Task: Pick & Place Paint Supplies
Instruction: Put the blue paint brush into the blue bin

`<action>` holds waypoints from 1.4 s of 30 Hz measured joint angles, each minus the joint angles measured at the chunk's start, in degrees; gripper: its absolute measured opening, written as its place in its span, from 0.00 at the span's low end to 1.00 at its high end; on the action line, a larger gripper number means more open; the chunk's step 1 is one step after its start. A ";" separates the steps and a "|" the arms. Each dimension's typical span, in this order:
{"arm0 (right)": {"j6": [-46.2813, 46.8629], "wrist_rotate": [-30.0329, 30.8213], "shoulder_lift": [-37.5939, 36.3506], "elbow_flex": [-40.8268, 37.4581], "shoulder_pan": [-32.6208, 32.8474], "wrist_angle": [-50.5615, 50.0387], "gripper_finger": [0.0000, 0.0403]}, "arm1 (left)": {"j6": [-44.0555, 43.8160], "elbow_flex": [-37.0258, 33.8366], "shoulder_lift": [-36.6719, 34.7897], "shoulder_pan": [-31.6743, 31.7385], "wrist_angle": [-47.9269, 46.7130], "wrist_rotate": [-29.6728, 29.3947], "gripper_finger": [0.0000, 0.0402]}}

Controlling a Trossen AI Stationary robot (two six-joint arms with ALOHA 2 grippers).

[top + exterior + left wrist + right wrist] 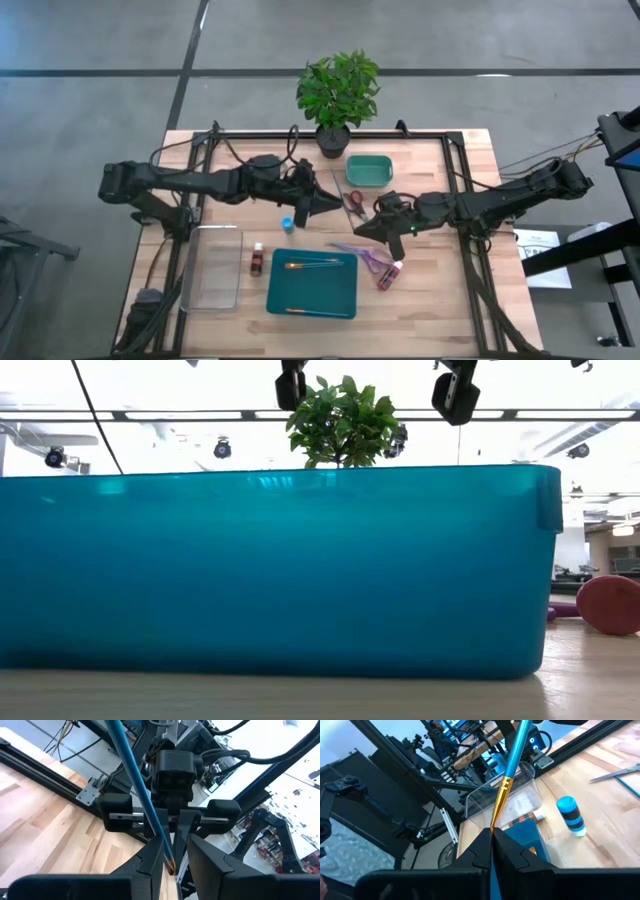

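A blue-handled brush (512, 760) with a gold ferrule stands nearly upright between my two grippers above mid-table. My right gripper (490, 837) (362, 230) is shut on its lower end. My left gripper (177, 865) (330, 207) faces it from the table's left, open by a narrow gap, its fingers on either side of the brush (140, 790) tip. A blue bottle (287, 224), a dark red bottle (257, 262) and a pinkish bottle (392, 273) rest on the wood. Three brushes (310, 264) lie in the teal tray (340, 300). My right gripper pinches the brush at its ferrule end (495, 822) between its two fingertips; the bristles are hidden between the fingers. The fingers come slanting down from the table's right. The brush is lifted clear, and its blue handle rises from the fingers.
A clear container (212, 265) sits left of the tray. A small green bin (368, 170) and a potted plant (338, 95) stand at the far side. Red scissors (353, 203) and purple scissors (365, 258) lie under the grippers. The tray wall (280, 570) fills the low view.
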 joint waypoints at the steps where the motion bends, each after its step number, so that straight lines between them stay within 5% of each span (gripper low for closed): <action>1: -0.01 -0.03 0.00 0.00 0.00 -0.02 0.02 | -0.72 0.00 0.00 0.08 0.00 0.00 0.24; 42: -0.67 -2.17 0.04 0.00 -0.33 -0.29 0.02 | -1.40 0.00 0.00 1.61 2.89 -3.05 0.23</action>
